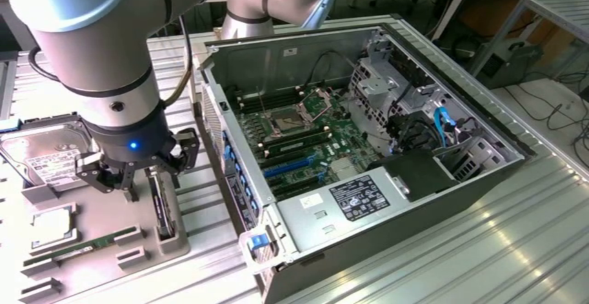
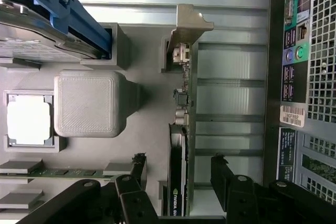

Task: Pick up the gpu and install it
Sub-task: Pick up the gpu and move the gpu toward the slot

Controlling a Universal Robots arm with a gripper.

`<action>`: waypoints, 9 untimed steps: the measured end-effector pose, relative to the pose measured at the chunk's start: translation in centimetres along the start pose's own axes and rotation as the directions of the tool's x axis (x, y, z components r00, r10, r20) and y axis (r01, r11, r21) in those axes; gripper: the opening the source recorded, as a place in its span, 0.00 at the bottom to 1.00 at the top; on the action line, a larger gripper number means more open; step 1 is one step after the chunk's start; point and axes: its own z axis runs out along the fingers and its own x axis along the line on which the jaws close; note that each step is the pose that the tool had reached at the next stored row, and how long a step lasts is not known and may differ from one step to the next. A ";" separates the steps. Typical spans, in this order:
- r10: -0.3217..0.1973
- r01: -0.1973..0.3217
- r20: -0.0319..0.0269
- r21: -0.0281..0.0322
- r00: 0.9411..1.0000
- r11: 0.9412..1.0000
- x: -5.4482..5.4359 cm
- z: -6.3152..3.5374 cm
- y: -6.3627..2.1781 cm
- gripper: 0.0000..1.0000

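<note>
The gripper hangs wide open over the gpu, one finger on either side, apparently not touching it. The gpu stands on edge in the tray, beside the case.

We see an open computer case lying on the ribbed metal desk. Its motherboard faces up, with blue cables near the drive bays. At the exterior view's left, a grey tray holds a hard drive, a processor chip in a square recess, and a green RAM stick.
</note>
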 end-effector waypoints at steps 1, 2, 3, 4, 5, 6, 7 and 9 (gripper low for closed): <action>0.000 0.000 0.000 0.005 1.000 1.000 0.0 0.06 0.00 0.61; 0.000 0.000 0.000 0.011 1.000 1.000 0.0 0.10 0.00 0.61; 0.000 0.000 -0.001 0.017 1.000 1.000 0.0 0.18 0.00 0.61; 0.000 0.000 -0.001 0.021 1.000 1.000 0.0 0.28 -0.01 0.61; 0.000 0.000 -0.001 0.023 1.000 1.000 0.0 0.44 0.02 0.61; 0.001 0.000 -0.001 0.024 1.000 1.000 0.0 0.61 0.13 0.61; 0.001 -0.001 -0.001 0.024 1.000 1.000 0.0 0.78 0.29 0.61; 0.003 -0.003 -0.001 0.024 1.000 1.000 0.0 1.15 0.65 0.61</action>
